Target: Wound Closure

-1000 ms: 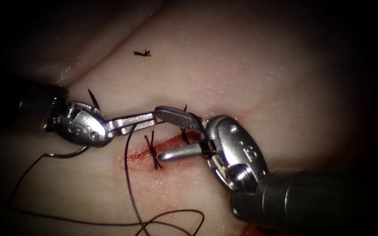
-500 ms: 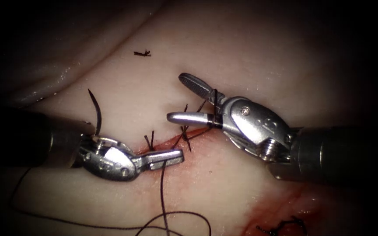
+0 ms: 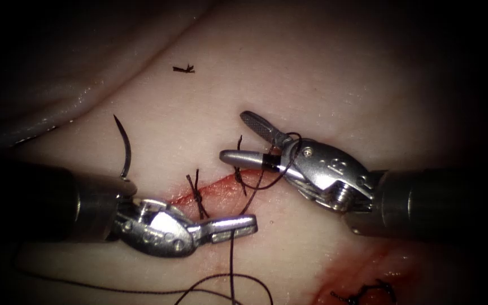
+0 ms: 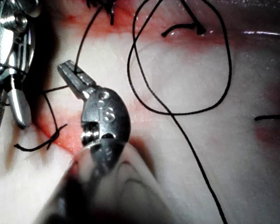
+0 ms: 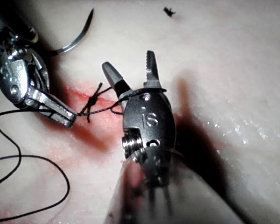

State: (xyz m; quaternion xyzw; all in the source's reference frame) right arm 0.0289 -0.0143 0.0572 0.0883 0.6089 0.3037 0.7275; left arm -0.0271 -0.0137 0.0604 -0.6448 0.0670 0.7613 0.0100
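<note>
Now left hand (image 3: 243,225) pinching thin thread (image 3: 231,265)

Lit brightly at the centre of the endoscope view, falling off to black at every edge. Glare on the right tool (image 3: 245,139) and left tool (image 3: 243,225); blurred shafts up close in wrist views.

My left tool (image 3: 238,226) comes in low from the left, wrist bent, its jaws closed and pointing right. My right tool (image 3: 244,138) reaches in from the right, its shaft level, its jaws spread wide apart and pointing left, above and beyond the left tool's tip.
</note>
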